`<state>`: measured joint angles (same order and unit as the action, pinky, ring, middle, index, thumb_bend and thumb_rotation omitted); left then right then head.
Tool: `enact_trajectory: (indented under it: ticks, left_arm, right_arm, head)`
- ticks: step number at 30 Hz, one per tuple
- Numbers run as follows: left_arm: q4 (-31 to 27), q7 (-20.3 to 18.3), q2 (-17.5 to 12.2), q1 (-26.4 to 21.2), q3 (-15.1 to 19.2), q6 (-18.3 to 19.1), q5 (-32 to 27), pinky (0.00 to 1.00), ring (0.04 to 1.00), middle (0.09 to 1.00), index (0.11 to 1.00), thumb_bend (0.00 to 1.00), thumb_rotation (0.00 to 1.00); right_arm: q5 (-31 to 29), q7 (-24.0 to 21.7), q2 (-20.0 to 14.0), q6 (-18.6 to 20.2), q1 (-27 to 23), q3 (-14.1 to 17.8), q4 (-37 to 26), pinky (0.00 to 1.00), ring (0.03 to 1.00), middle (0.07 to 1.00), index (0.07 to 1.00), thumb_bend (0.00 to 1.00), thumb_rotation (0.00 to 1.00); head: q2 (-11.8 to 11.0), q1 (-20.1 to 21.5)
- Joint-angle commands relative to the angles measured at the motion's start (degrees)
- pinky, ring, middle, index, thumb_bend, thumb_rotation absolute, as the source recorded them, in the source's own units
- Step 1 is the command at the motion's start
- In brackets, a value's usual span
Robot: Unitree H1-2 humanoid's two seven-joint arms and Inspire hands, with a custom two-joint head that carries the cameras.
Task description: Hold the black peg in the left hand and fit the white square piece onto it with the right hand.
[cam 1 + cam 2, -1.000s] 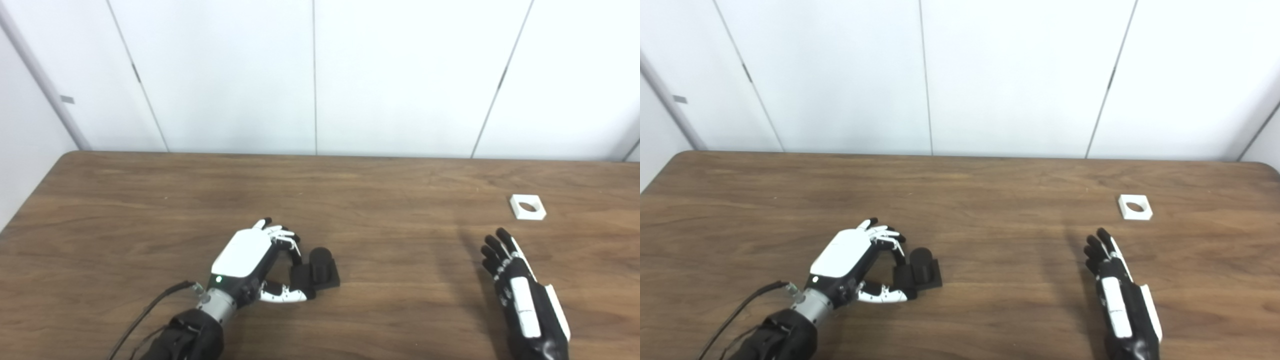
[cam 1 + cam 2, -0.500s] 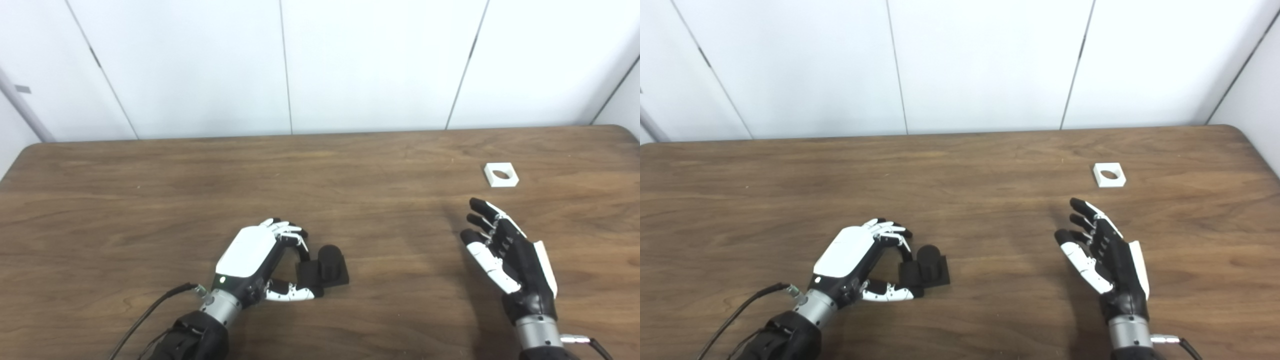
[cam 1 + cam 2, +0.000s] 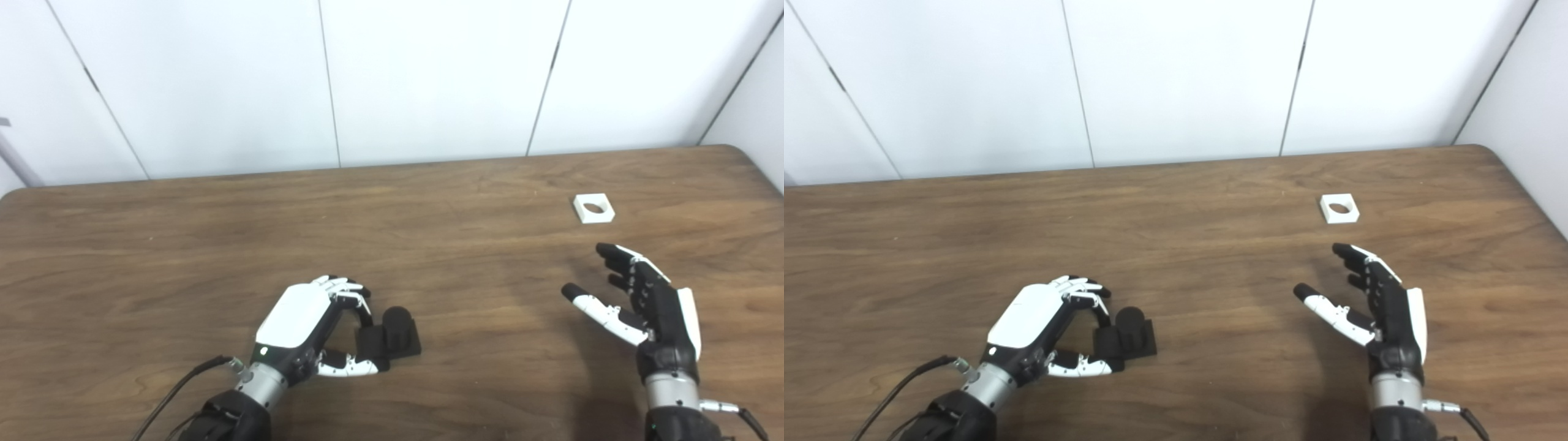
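The black peg, a short round post on a square black base, is held in my left hand over the wooden table at the near middle. My left hand is curled on the left side of its base, fingers on the far edge and thumb along the near edge. The white square piece with a round hole lies flat at the far right. My right hand hovers open and empty, thumb spread to the left, a hand's length nearer than the white piece. The same layout shows in the right eye view, with the peg and white piece.
White wall panels stand behind the table's far edge. The table's rounded right corner lies just beyond the white piece. A black cable trails from my left wrist.
The camera has turned right, shifting the whole picture. My right hand has turned from edge-on to palm left and spread its thumb. My left hand stays curled on the peg's base.
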<state>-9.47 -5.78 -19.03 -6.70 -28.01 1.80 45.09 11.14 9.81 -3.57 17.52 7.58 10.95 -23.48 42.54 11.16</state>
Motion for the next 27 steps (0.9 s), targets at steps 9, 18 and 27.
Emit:
enact_trajectory:
  ticks: [9, 18, 27]
  left_arm:
    - [0.18, -4.40, -0.69, 2.13, -1.02, -0.52, 0.25, 0.90, 0.839, 0.783, 0.488, 0.52, 0.05]
    - [-0.45, -5.47, -1.06, 3.33, 0.16, -0.08, 0.13, 0.89, 0.831, 0.776, 0.488, 0.52, 0.05]
    - [-0.24, -5.79, -1.47, 3.92, 0.41, -0.58, 0.28, 0.87, 0.826, 0.773, 0.487, 0.52, 0.05]
  right_arm:
    - [11.11, 0.61, -11.30, 3.02, -10.66, 1.41, 5.24, 0.93, 0.911, 0.865, 0.652, 0.84, 0.24]
    - [16.13, -3.33, -19.92, 5.10, -17.56, -1.90, 12.44, 0.95, 0.987, 0.937, 0.687, 0.88, 0.21]
    - [19.64, -10.02, -27.21, 7.61, -26.85, -7.97, 21.33, 0.95, 1.000, 0.961, 0.685, 0.90, 0.17]
  head:
    - [-0.77, 2.22]
    - [-0.71, 4.52]
    - [-1.50, 6.43]
